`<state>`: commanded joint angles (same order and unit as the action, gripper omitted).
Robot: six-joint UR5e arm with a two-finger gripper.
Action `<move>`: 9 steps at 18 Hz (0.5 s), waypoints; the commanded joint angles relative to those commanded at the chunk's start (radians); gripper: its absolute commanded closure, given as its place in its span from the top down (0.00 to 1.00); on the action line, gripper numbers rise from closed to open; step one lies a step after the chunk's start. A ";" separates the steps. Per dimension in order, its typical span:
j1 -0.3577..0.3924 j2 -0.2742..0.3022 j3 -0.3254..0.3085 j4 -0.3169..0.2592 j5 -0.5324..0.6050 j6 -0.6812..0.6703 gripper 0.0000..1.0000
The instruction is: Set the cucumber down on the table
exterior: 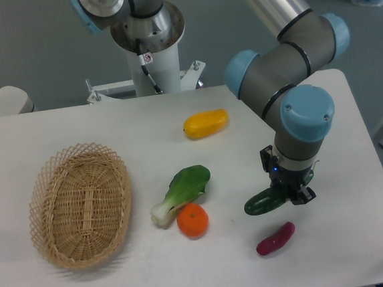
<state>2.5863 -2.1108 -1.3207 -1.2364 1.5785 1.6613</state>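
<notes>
Claw (288, 194) grips one end of the cucumber (262, 202) lifted over the worktop (76, 127) at lower right; next it needs carrying to the basket

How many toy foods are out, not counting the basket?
5. Yellow pepper at the back; bok choy mid-table with the orange touching it; cucumber in the gripper; purple piece in front. The basket looks empty.

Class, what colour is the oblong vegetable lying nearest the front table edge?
Magenta-purple, clearest in the fixed camera view.
</notes>
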 joint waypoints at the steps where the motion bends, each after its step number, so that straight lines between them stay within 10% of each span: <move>1: 0.000 0.000 -0.005 0.000 0.000 0.000 0.17; 9: -0.003 -0.002 -0.078 0.079 -0.002 -0.029 0.17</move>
<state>2.5833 -2.1123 -1.3987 -1.1570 1.5769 1.6322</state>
